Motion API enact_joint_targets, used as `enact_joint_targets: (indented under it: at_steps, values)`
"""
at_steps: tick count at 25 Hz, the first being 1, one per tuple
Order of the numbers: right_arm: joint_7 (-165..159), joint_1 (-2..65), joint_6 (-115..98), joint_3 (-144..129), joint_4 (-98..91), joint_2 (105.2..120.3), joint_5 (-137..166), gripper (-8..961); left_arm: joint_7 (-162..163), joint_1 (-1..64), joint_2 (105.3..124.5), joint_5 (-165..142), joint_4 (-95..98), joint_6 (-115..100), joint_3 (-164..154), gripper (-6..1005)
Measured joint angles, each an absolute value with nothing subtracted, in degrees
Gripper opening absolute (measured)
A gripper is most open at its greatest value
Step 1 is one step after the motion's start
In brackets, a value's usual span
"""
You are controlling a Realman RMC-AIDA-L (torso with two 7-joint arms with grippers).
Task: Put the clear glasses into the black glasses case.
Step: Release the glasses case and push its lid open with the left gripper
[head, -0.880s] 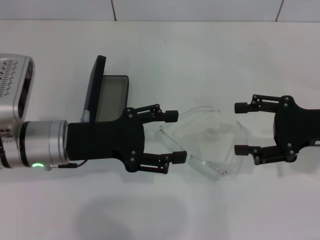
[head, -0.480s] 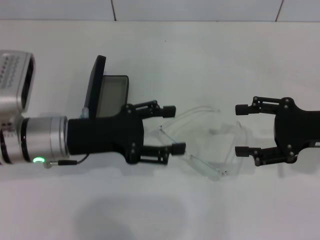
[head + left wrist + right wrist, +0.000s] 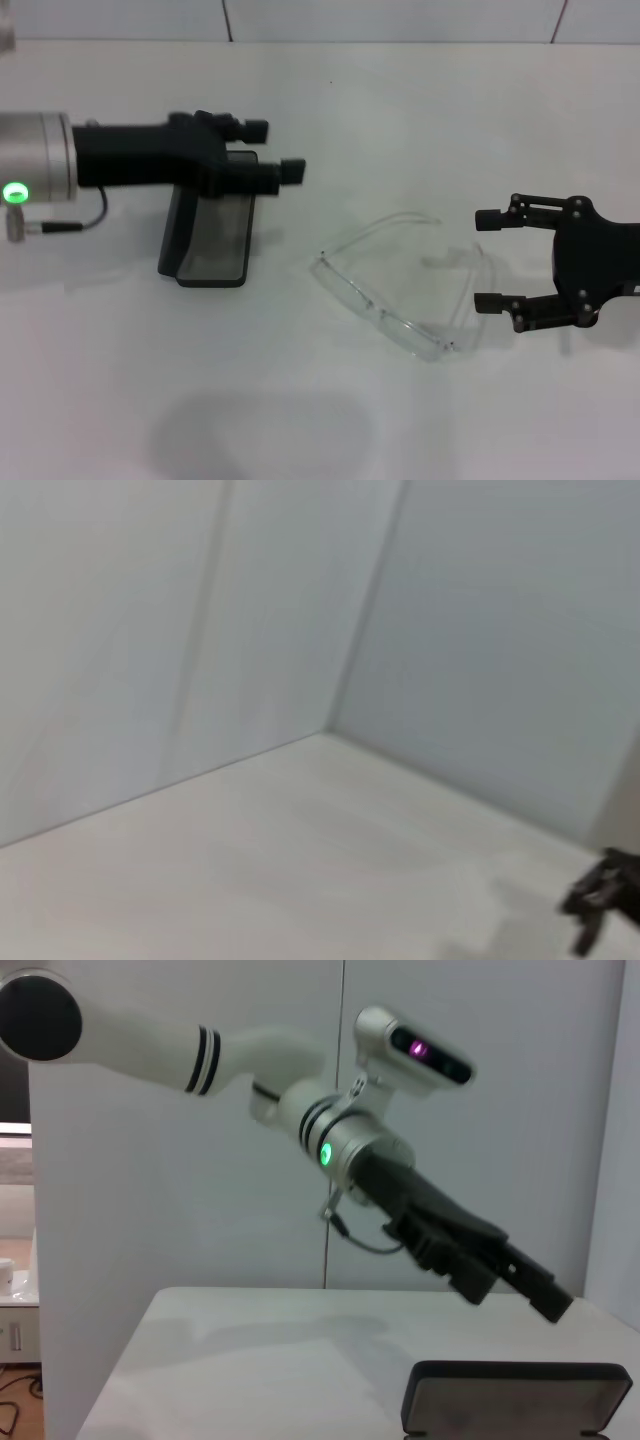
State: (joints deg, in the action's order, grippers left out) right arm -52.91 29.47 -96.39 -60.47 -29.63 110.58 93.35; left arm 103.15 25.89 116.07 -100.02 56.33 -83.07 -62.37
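Clear glasses (image 3: 405, 300) on table (image 3: 300, 420), mid-scene, untouched. Black glasses case (image 3: 208, 235) open, left. Left end effector (image 3: 270, 150) raised over case, fingers parted. Right end effector (image 3: 485, 258) open beside glasses. Step: pre-grasp. Next: left end effector to case.

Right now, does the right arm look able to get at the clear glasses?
Probably yes. The right pincer is open beside the clear glasses, facing them, with only bare table between. The left pincer is raised over the black glasses case, out of the way.
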Motion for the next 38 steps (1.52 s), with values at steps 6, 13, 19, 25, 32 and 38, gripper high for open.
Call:
enact_joint_targets:
  at_steps: [6,13,19,25,32,38]
  values:
    - [-52.9,29.4,-96.3,-60.4,-29.6,110.55,93.3,814,118.7,25.5,119.51,-117.2,69.2,-81.1,-57.5,884]
    - [-51.8,29.3,-96.0,-60.4,-29.6,110.74,93.3,809,130.2,26.9,119.68,-129.4,71.4,-76.0,-58.8,880]
    - [-51.6,29.3,-95.8,-60.5,-29.6,110.85,93.3,803,134.2,26.9,119.72,-134.4,71.0,-72.6,-62.6,877]
    - [-51.5,29.5,-95.4,-60.7,-29.6,111.04,93.3,798,135.1,26.9,119.66,-135.9,70.6,-71.9,-64.5,874]
    - [-51.5,29.5,-94.4,-60.7,-29.6,111.43,93.3,793,136.8,27.1,119.73,-139.3,70.2,-69.2,-66.9,871]
    - [-51.5,29.5,-94.3,-60.7,-29.6,111.57,93.3,787,137.8,27.7,119.71,-141.8,69.8,-68.6,-68.5,782]
